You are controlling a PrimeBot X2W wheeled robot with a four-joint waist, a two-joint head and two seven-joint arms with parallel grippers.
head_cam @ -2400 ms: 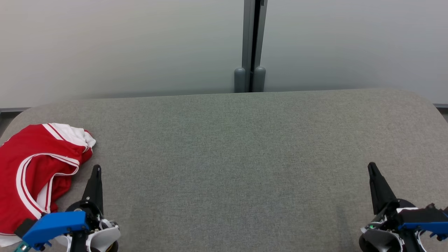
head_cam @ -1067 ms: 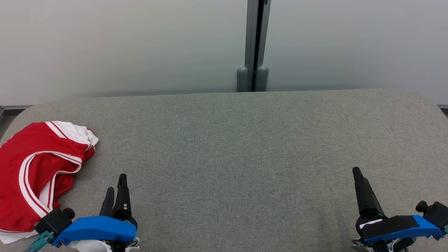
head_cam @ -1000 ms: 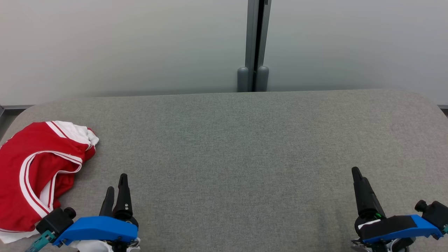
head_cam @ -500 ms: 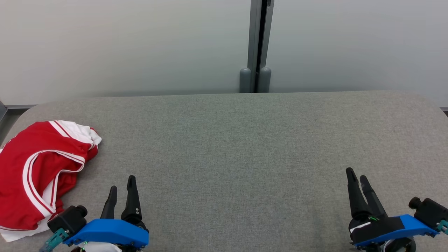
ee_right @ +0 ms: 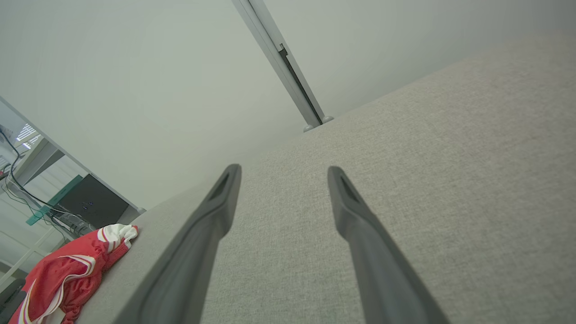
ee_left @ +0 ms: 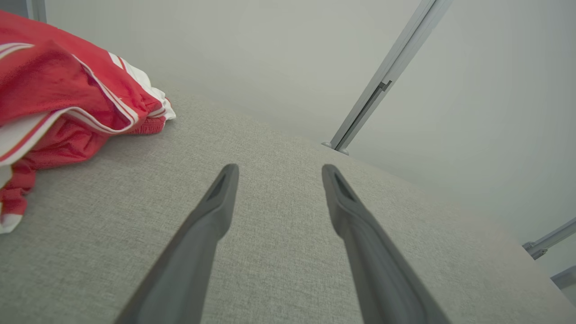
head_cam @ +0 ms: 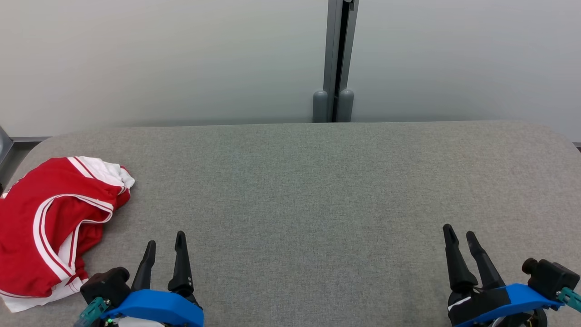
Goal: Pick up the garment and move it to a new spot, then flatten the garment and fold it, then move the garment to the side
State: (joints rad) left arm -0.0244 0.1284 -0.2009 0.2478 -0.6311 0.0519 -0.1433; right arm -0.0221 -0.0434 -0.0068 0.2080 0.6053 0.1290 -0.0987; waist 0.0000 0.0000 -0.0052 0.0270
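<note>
You're on the pickup: the garment (head_cam: pixel 50 218) lies crumpled and untouched at the left end of the table (head_cam: pixel 295 190). The left gripper (head_cam: pixel 165 239) and right gripper (head_cam: pixel 459 230) are both spread and empty, so reach left next.

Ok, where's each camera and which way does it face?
Head view: from the head, down onto the grey fabric table; left jaws and right jaws open at bottom.
Left wrist view: from that wrist, along its open jaws, across the table.
Right wrist view: same, along its own open jaws.
Shared by all: the crumpled red white-striped garment on the table's left.
</note>
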